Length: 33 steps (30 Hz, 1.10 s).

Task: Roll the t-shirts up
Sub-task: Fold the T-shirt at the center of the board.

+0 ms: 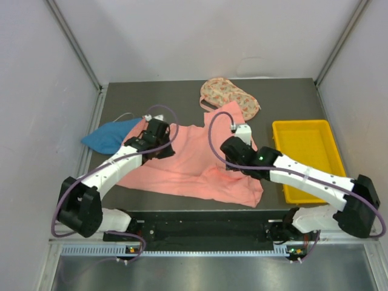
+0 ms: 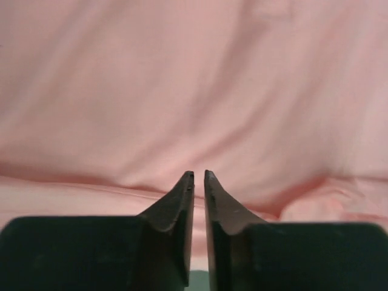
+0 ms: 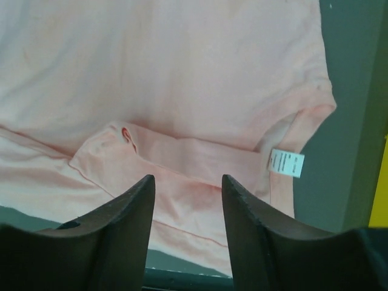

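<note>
A dark grey tabletop (image 1: 151, 97) fills the middle of the frame, boxed in by plain white panels: a left wall (image 1: 36, 73), a back wall (image 1: 206, 36) and a right wall (image 1: 364, 66). Metal posts (image 1: 73, 42) rise at both far corners. A toothed silvery rail (image 1: 200, 250) crosses the bottom. Light falls soft and even.

Flat t-shirt (image 1: 194, 163) centre; blue cloth item (image 1: 109, 136) at left; floral cloth item (image 1: 229, 97) behind; tray (image 1: 303, 123) at right.
</note>
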Tool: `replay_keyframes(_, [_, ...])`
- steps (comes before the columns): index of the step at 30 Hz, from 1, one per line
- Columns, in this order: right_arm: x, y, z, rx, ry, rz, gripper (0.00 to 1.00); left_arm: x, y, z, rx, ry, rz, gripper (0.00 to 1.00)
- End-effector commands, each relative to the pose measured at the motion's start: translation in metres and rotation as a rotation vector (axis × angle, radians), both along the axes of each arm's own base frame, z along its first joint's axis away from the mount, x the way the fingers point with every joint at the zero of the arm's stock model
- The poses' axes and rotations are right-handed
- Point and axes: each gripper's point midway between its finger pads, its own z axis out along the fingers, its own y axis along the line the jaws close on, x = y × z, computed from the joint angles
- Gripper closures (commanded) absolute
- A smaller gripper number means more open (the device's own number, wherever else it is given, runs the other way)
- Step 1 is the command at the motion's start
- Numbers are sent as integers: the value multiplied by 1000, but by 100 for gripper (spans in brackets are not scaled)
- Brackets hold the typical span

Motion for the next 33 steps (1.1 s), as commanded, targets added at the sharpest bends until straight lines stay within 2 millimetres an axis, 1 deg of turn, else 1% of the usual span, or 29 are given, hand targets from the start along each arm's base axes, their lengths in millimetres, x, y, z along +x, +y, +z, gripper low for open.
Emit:
replay_keyframes(1, [-31, -38, -15, 51, 69, -150, 55, -21, -66, 3, -139, -1, -174, 90])
replay_keyframes(2, [-35, -42, -19, 67, 77, -177, 56, -36, -84, -1, -155, 14, -228, 91])
replay_keyframes(3, [-38, -45, -21, 78, 79, -187, 57, -40, -96, -1, -174, 6, -250, 91])
replay_keyframes(4, [-40, -47, -18, 101, 71, -197, 58, -46, -106, -3, -195, 15, -260, 92])
replay_keyframes(5, [-43, -50, -20, 111, 77, -217, 60, -58, -121, -8, -198, 29, -302, 95])
replay_keyframes(6, [-44, -52, -20, 118, 77, -227, 61, -63, -127, -18, -189, 54, -311, 97])
replay_keyframes(7, [-46, -56, -20, 117, 78, -239, 63, -65, -137, -19, -208, 54, -315, 98])
replay_keyframes(8, [-47, -58, -19, 119, 76, -244, 64, -74, -149, -28, -206, 75, -345, 99])
replay_keyframes(10, [-48, -62, -21, 113, 77, -259, 64, -78, -165, -32, -229, 76, -358, 100])
replay_keyframes(11, [-50, -66, -20, 113, 77, -264, 64, -83, -176, -39, -223, 91, -381, 100])
replay_keyframes(13, [-51, -68, -19, 115, 70, -269, 64, -85, -188, -44, -220, 98, -386, 100])
replay_keyframes(14, [-52, -70, -17, 119, 65, -271, 64, -87, -199, -48, -221, 103, -400, 100])
replay_keyframes(17, [-52, -72, -13, 126, 58, -273, 64, -88, -219, -55, -243, 113, -411, 100])
replay_keyframes(20, [-51, -75, -9, 119, 47, -273, 64, -85, -232, -57, -255, 118, -411, 100])
replay_keyframes(22, [-50, -77, -6, 117, 39, -275, 64, -82, -241, -55, -270, 112, -417, 100])
replay_keyframes(23, [-49, -76, -4, 119, 36, -271, 64, -79, -246, -53, -275, 109, -418, 100])
replay_keyframes(28, [-46, -74, 0, 121, 25, -265, 64, -67, -258, -54, -270, 93, -405, 100])
replay_keyframes(29, [-45, -74, 1, 122, 22, -266, 64, -63, -262, -54, -269, 85, -400, 100])
replay_keyframes(31, [-44, -73, 1, 116, 25, -264, 64, -51, -263, -53, -254, 44, -381, 99])
replay_keyframes(32, [-43, -72, 2, 114, 24, -262, 64, -45, -268, -52, -253, 32, -378, 98])
replay_keyframes(33, [-43, -71, 2, 114, 26, -260, 64, -42, -270, -53, -249, 31, -383, 98])
